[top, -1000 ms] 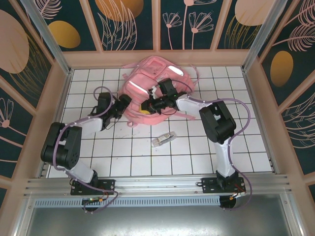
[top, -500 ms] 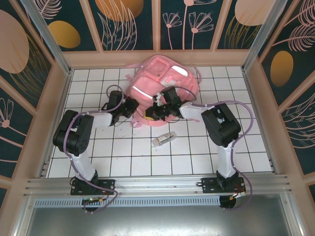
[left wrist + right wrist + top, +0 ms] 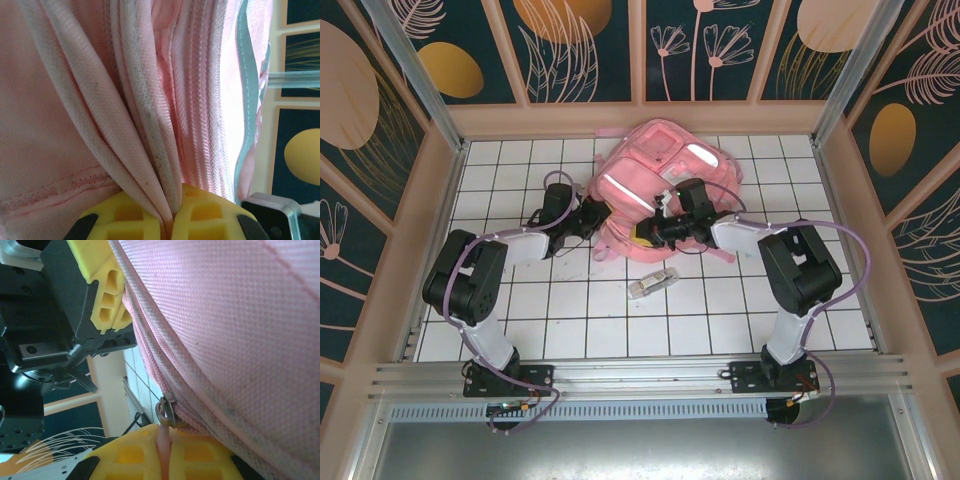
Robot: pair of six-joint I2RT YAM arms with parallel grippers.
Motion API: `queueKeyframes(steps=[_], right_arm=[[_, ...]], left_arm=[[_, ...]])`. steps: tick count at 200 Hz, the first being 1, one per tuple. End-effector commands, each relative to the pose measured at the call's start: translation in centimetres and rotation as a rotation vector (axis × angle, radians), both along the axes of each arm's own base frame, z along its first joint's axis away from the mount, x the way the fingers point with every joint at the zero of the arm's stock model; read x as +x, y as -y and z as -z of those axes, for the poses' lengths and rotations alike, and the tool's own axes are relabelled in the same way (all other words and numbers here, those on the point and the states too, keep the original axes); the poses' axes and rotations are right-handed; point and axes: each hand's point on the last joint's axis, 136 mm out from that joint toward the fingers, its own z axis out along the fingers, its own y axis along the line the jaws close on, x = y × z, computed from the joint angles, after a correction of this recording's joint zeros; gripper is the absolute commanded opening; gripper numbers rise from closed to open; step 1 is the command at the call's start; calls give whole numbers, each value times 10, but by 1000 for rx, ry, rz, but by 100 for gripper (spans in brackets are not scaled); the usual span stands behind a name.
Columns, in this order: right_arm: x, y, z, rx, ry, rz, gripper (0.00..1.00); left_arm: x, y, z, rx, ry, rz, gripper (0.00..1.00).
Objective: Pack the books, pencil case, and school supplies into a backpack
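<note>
Backpack (image 3: 665,185): pink, slumped on its side at the far middle of the tiled table (image 3: 570,320), pale shiny strips facing up, straps trailing off its far and left edges. Reached by both arms, one from each side.

Left gripper (image 3: 597,213): at the left edge of the backpack, low against the cloth. Yellow fingers (image 3: 125,217) pressed together on a fold of pink fabric edged with greyish-white piping, seen close in the left wrist view; fold pinched right at the tips, rows of zip teeth just to the right of it, pale trim beyond.

Right gripper (image 3: 652,232): at the near edge of the backpack, just right of the left one, the two close together but apart. Fingers narrowed to a slit on a zip tab (image 3: 164,440), a small pink strip hanging from a metal slider (image 3: 167,411) on the piped seam, seen in the right wrist view. Pink weave stretched taut above and to the right of the slider.

Box (image 3: 652,283): narrow, clear, pale inside, flat on the tiles nearer than the backpack, lying at a slant, apart from both grippers and from the bag.
</note>
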Motion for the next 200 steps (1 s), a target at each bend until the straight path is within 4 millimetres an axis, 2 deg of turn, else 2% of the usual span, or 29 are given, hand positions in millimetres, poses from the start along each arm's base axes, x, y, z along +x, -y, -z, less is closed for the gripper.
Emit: queueKeyframes(steps=[1,22,49,74,94,128,135,161,176,185,200], right_arm=[[-32,24,18,-213,-136,-55,0],[-40,48,38,-364,-137,-33,0],[-42,81,62,-527,-125,44,0],[-34,112,79,-697,-89,78,0],[-24,131,81,-770,-67,84,0],[-12,164,70,-842,-54,89,0],[-14,160,66,-799,-62,71,0],[-23,120,47,-452,-140,32,0],[-37,95,40,-275,-230,-21,0],[-48,89,43,-263,-281,-72,0],[-56,95,55,-386,-302,-139,0]], left_arm=[[54,-89,-11,91,126,-396,0],[59,-103,-12,77,140,-490,0],[66,-103,-23,28,172,-522,0],[72,-104,-32,28,193,-519,0],[76,-105,-37,38,201,-505,0],[77,-114,-35,76,196,-499,0],[78,-115,-35,86,200,-497,0],[79,-108,-40,86,219,-455,0],[79,-104,-40,76,226,-433,0],[80,-101,-40,81,233,-420,0],[80,-100,-40,107,240,-402,0]])
